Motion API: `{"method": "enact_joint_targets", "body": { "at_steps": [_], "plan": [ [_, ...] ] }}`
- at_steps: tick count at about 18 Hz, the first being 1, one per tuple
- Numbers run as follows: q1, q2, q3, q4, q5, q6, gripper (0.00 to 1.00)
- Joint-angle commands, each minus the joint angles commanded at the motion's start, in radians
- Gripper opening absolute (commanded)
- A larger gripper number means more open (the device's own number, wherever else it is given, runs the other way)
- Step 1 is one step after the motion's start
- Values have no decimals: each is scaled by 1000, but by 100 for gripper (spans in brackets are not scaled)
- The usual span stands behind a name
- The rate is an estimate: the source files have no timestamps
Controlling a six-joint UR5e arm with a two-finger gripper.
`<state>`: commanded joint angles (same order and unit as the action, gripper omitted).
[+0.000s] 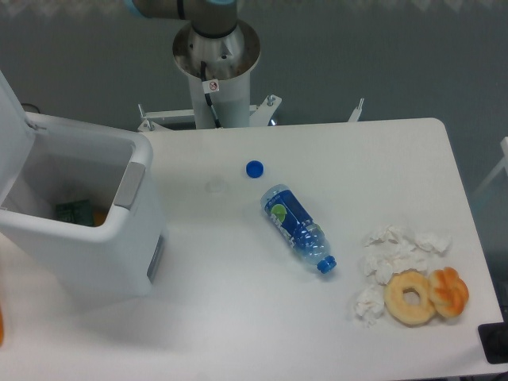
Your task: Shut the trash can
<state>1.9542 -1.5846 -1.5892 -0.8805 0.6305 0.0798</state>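
The trash can [103,254] is a large white boxy bin at the left of the table. It stands open, with its flat white lid [12,135] tilted up at the far left edge of the view. A grey latch [131,185] sits on its right rim. Inside I see green and orange items [79,213]. Only the arm's base column [216,63] and a bit of arm at the top edge show. The gripper is out of view.
On the white table lie a blue bottle cap [254,168], a blue plastic bottle [298,228] on its side, crumpled white tissues [397,254], a donut [411,298] and an orange pastry [449,291] near the right front corner.
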Motion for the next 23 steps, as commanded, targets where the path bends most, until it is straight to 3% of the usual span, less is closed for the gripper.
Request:
{"method": "enact_joint_targets", "body": {
  "at_steps": [6,9,13,23],
  "plan": [
    [84,20,-20,-2,3,21,100],
    [101,20,-28,-3,11,29,100],
    [106,34,-69,-3,112,55,100],
    [192,32,-98,-5,115,71,100]
  ]
}}
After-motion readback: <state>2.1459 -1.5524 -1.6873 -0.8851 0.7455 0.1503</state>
